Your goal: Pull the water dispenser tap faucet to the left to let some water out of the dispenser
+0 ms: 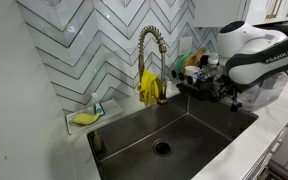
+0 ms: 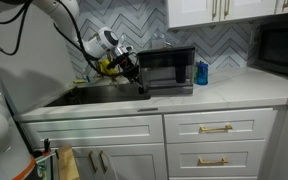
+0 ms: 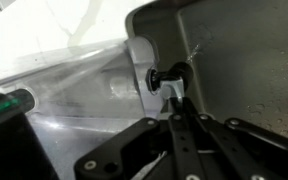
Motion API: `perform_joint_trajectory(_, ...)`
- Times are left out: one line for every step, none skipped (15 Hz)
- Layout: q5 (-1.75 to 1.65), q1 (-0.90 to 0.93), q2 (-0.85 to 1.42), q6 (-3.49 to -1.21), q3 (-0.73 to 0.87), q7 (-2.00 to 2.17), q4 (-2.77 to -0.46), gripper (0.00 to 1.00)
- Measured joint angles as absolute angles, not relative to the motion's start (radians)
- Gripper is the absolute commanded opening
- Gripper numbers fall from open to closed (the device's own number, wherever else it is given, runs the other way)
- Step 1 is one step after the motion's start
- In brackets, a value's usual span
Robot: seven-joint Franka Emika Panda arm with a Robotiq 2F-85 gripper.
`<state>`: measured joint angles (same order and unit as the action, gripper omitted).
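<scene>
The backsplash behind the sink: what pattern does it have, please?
The backsplash is white, dark-lined chevron tile, clearest in an exterior view.

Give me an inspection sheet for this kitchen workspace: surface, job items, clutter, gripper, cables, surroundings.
Surface: white counter around a steel sink.
Job's things: black dispenser tap, clear only in the wrist view.
Clutter: yellow glove hanging on the gold faucet, sponge at the sink corner, blue bottle, black oven.
Gripper: gripper right at the tap; nearly shut.
Cables: dark cable along the arm.
Surroundings: herringbone tile wall, white cabinets.
</scene>
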<state>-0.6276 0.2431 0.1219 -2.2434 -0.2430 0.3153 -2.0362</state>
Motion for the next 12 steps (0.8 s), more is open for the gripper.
perform_joint_trajectory(-0.628, 0.243, 0.122, -2.243, -0.243, 0.309, -2.036, 0.02)
perform_joint_trajectory(-0.628, 0.243, 0.122, -2.243, -0.243, 0.306, -2.036, 0.02)
perform_joint_trajectory(-0.628, 0.243, 0.122, -2.243, -0.243, 0.303, -2.036, 0.02)
perform_joint_trajectory(-0.628, 0.243, 0.122, -2.243, -0.243, 0.301, -2.036, 0.02)
perform_joint_trajectory(-0.628, 0.243, 0.122, -2.243, -0.243, 0.299, -2.036, 0.02)
perform_joint_trajectory(-0.628, 0.243, 0.122, -2.243, -0.243, 0.298, -2.036, 0.02)
perform_joint_trajectory(-0.628, 0.243, 0.122, -2.243, -0.243, 0.297, -2.036, 0.03)
perform_joint_trajectory(-0.628, 0.243, 0.122, -2.243, -0.243, 0.296, -2.036, 0.03)
perform_joint_trajectory(-0.628, 0.243, 0.122, -2.243, -0.243, 0.295, -2.036, 0.03)
perform_joint_trajectory(-0.628, 0.244, 0.122, -2.243, -0.243, 0.294, -2.036, 0.03)
perform_joint_trajectory(-0.628, 0.244, 0.122, -2.243, -0.243, 0.294, -2.036, 0.02)
perform_joint_trajectory(-0.628, 0.244, 0.122, -2.243, -0.242, 0.293, -2.036, 0.01)
